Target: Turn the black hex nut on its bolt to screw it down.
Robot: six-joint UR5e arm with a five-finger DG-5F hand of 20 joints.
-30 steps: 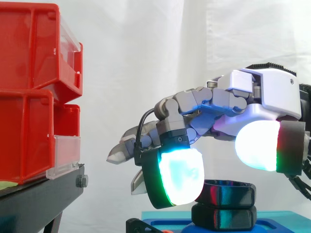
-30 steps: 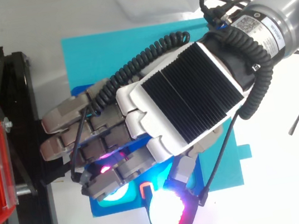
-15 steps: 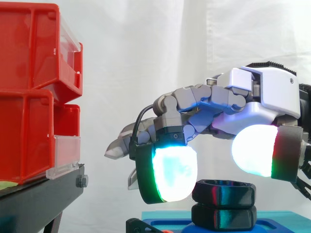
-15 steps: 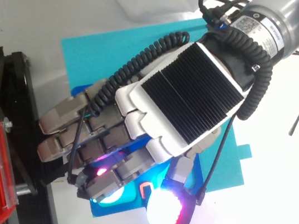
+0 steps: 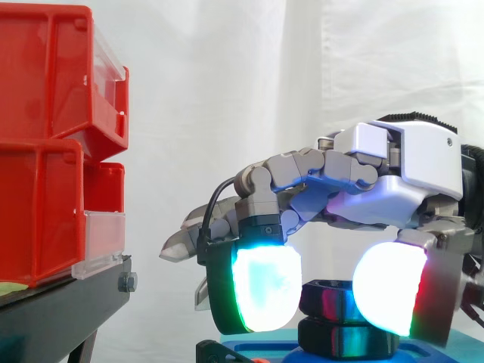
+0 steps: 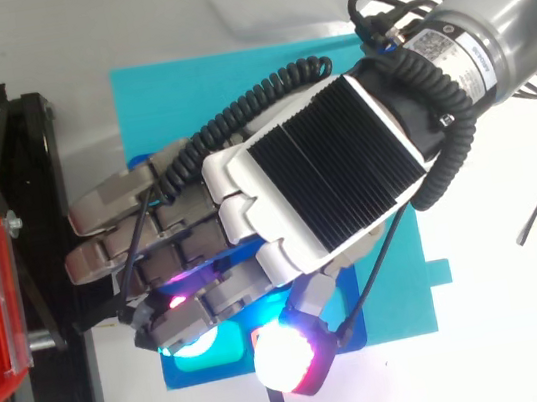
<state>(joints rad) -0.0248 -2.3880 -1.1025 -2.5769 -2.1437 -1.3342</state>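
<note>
The far half of the teal board [image 6: 231,85] lies bare, and white table [image 6: 530,324] spreads past its right edge. Along the board's left edge is the black stand [image 5: 68,302] with red bins [image 5: 45,136], and the hand's straighter fingers [image 5: 181,242] reach nearly to it. The black hex nut [image 5: 329,297] sits over a blue block [image 6: 213,368] under the hand, above a second black hex piece [image 5: 333,338]. The hand [image 5: 408,174] clasps the nut, with a fingertip pad [image 5: 261,287] at its left side and the thumb pad [image 5: 386,287] across its front.
</note>
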